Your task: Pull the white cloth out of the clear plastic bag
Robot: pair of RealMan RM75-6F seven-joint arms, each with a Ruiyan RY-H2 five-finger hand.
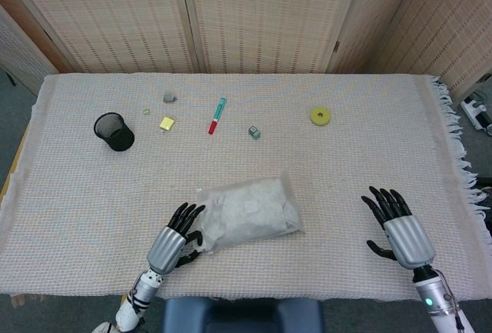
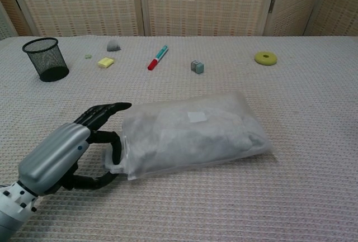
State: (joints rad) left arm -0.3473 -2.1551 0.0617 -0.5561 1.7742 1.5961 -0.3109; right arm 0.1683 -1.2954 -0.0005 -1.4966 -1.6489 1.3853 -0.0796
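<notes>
**Left hand at the bag's open end**

Your left hand [image 2: 67, 152] lies at the left, open end of the clear plastic bag [image 2: 193, 133], fingers [image 2: 106, 110] reaching only to its top left corner, index finger and thumb curled beneath, where a lump of the white cloth [image 2: 114, 166] pokes out. You cannot tell from either view whether that hand grips the cloth or only touches it. The bag lies flat near the front middle of the bench [image 1: 369, 164], nearly all the cloth inside it. Your right hand [image 1: 400, 229] hovers well apart to the right, fingers spread, holding nothing. Across the far side sit a black mesh cup [image 1: 113, 131], a yellow block [image 1: 167, 123], a marker pen [image 1: 217, 114], a small grey cube [image 1: 254, 131] and a yellow ring [image 1: 320, 115].
</notes>
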